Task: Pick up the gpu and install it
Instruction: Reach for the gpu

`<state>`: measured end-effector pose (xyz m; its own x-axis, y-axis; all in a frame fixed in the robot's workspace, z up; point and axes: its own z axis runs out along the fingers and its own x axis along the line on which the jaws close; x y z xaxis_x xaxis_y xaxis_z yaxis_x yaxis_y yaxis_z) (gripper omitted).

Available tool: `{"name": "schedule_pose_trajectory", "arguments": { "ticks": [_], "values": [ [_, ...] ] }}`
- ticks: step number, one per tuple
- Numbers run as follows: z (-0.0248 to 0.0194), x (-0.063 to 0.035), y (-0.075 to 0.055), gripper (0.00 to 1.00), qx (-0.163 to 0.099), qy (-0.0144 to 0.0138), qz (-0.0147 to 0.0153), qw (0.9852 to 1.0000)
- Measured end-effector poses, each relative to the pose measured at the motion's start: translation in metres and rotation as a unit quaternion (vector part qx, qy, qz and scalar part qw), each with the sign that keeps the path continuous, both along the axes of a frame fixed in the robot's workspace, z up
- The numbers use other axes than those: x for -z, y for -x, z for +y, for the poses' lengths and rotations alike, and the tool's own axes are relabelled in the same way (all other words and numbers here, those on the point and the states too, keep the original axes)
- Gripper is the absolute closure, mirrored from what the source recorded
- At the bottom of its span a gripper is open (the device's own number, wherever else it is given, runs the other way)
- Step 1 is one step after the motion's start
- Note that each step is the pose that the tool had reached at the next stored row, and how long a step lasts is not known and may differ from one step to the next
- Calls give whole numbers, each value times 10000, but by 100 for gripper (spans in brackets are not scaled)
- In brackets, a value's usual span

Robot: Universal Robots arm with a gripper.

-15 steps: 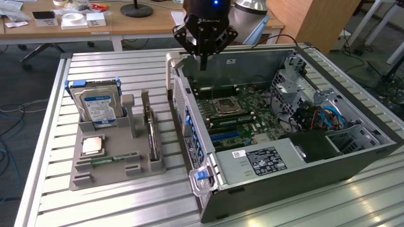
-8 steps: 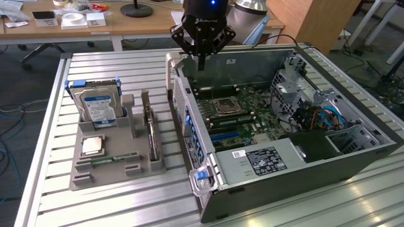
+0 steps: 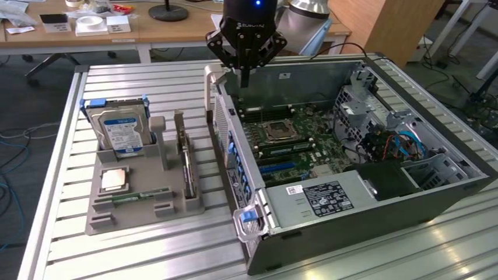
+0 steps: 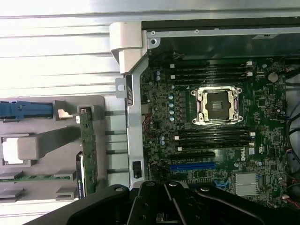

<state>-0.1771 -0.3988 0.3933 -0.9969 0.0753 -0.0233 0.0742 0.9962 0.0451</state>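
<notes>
Gpu stands on its thin edge in a slot of the gray holder. It sits between the hard drive and the open computer case. I see my gripper hanging over the case's far edge, well apart from the card, holding nothing, with its jaws pressed together.

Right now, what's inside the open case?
Motherboard with empty CPU socket, a blue slot, power supply, blue cables. The power supply covers the board beneath it. The gpu stands outside, in the grey holder.
</notes>
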Motion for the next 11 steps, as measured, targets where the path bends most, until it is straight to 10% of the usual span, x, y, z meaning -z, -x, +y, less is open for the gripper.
{"name": "schedule_pose_trajectory", "arguments": {
  "ticks": [11],
  "values": [
    [0, 0, 117, 89, -1, 0, 0, 10000]
  ]
}}
